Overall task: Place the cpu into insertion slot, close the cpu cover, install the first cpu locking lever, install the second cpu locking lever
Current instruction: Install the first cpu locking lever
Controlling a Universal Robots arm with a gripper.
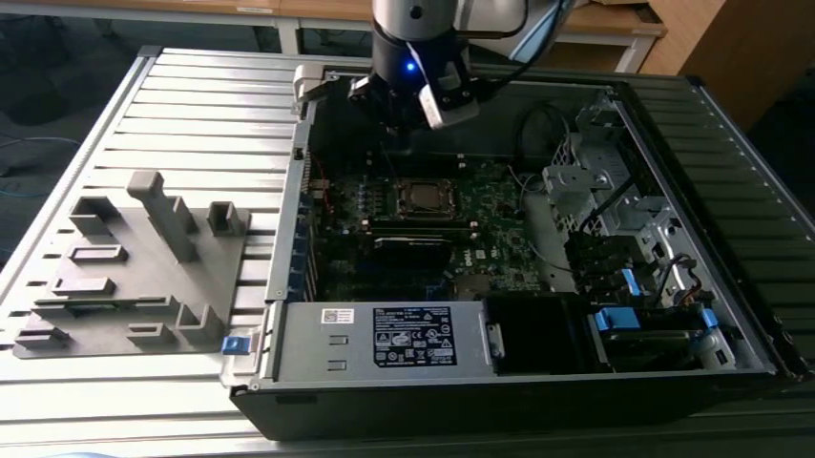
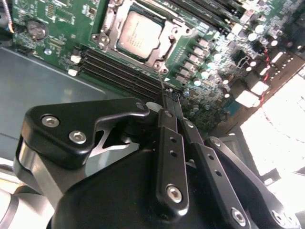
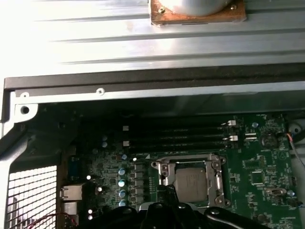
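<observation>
Cpu (image 2: 139, 34) on motherboard (image 2: 52, 19); gripper (image 2: 167, 98) nearby, fingers (image 2: 169, 143) together, empty.

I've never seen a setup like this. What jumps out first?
An open computer case lies on a slatted table. The arm, its blue light glowing, hangs over it, end effector shut near the silver cpu on the green board. A grey tray sits at the exterior view's left.

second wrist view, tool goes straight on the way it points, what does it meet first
The tool would probably meet the green motherboard by the end of the memory slots, just off a corner of the cpu cover, not the cpu itself; depth is unclear.
</observation>
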